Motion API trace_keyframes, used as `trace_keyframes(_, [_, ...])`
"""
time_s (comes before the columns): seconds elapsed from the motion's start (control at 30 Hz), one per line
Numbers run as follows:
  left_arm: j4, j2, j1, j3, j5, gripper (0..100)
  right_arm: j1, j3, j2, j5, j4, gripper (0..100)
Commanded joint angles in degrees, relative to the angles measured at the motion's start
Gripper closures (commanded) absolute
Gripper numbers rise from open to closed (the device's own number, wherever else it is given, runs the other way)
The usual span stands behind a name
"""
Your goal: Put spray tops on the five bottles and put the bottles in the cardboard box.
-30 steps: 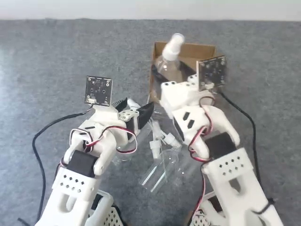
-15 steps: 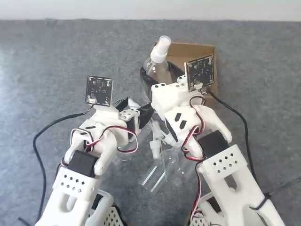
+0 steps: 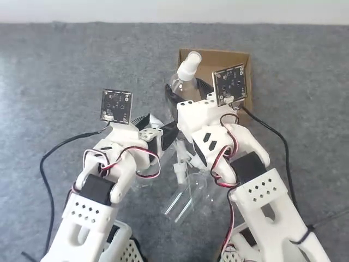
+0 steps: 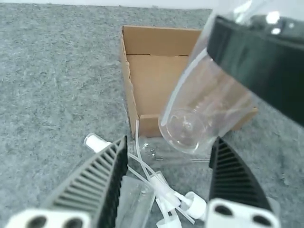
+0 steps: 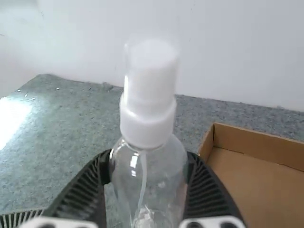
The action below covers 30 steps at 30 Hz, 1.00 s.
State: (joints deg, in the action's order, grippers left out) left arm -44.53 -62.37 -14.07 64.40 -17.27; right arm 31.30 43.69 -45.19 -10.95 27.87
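Capped bottle (image 5: 147,142): I log it pinched in the right jaws, held aloft and tilted, shifted slightly within the last second, still above the box (image 3: 240,58) near its left wall; left jaws spread, unmoved above loose tops (image 4: 192,202) on the tabletop (image 3: 60,65).

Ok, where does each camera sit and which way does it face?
High view: fixed overhead, looking down on left arm, right arm, bottle, cardboard box.
Left wrist view: on the left arm, looking past its open left claw at the box.
Right wrist view: on the right arm, facing the wall; right claw shut on the bottle.
Shared: all show bottle and box.
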Motion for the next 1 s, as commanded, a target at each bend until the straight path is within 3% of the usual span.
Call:
trace_keyframes(0.0, [2.3,-0.9,0.6,-0.9,-0.4,74,0.7,-3.9,-3.6,-0.1,1.4,99.0])
trace_keyframes(0.97, [3.4,-0.5,0.7,-0.8,-0.4,74,0.7,-4.3,-3.6,3.3,8.7,99.0])
